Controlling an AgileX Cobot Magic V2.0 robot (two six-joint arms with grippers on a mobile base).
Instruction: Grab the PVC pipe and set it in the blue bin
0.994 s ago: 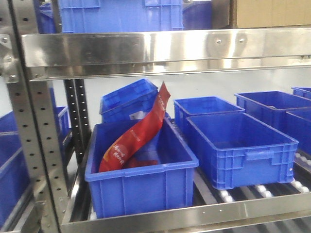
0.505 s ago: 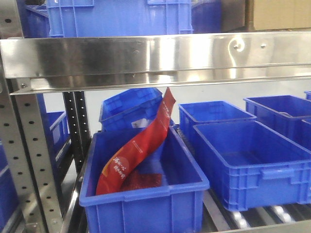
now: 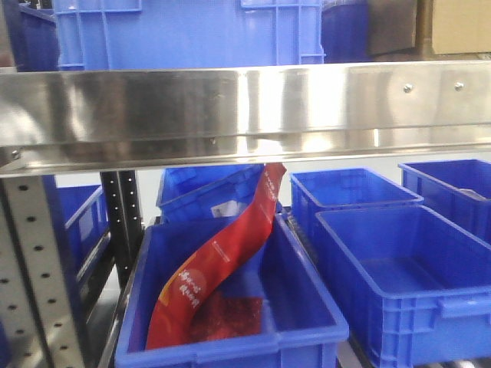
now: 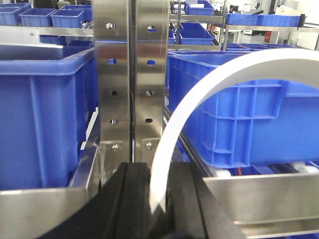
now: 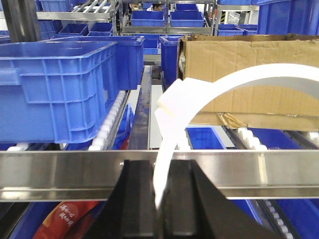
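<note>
A PVC pipe shows at the blue bin on the left of the left wrist view. In the left wrist view my left gripper point(image 4: 159, 199) has its black fingers close together, and a white curved strip point(image 4: 174, 134) rises from the slit between them and arcs right. My right gripper point(image 5: 160, 199) looks the same, with a white strip point(image 5: 199, 99) coming out of its narrow slit. Neither gripper appears in the front view. Several blue bins sit on the lower shelf: one point(image 3: 311, 264) holds a red bag point(image 3: 222, 261), the one to its right point(image 3: 414, 322) is empty.
A steel shelf beam point(image 3: 245, 107) crosses the front view above the bins, and another blue bin point(image 3: 192, 34) stands on it. A perforated steel upright point(image 4: 129, 74) stands right before the left gripper, between blue bins. A steel rail point(image 5: 75, 174) and cardboard box point(image 5: 249, 74) face the right gripper.
The front view has moved up and closer: the shelf beam sits lower in the frame and the bins look larger. The red bag and bins have not shifted on the shelf.
</note>
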